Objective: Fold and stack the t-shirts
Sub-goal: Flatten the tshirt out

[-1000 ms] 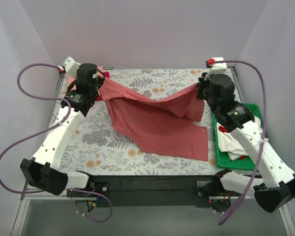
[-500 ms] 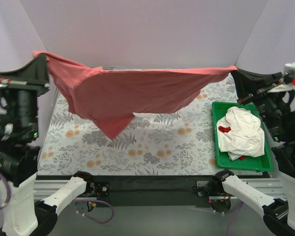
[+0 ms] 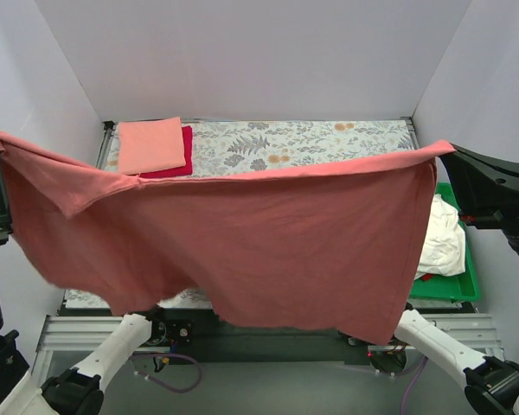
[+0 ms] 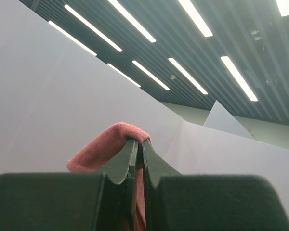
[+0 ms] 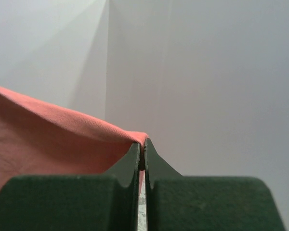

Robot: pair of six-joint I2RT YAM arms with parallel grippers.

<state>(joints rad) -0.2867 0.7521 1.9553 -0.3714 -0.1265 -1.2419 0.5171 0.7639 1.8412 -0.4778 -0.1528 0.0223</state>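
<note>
Brick-red t-shirt (image 3: pixel 242 251) stretched aloft; left tool (image 4: pixel 137 142) and right tool (image 5: pixel 142 144) each pinch corner.

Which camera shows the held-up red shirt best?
Top external: nearly the whole red shirt hangs spread out. The wrist views show only a corner pinched in the left gripper and the right gripper.

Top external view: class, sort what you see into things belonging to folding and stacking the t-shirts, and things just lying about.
Belongs to the job: brick-red t-shirt, held up and spread wide; salmon-pink t-shirt, folded; crimson t-shirt under it; cream-white t-shirt in the tray.
Just lying about: green tray; floral table cover.
</note>
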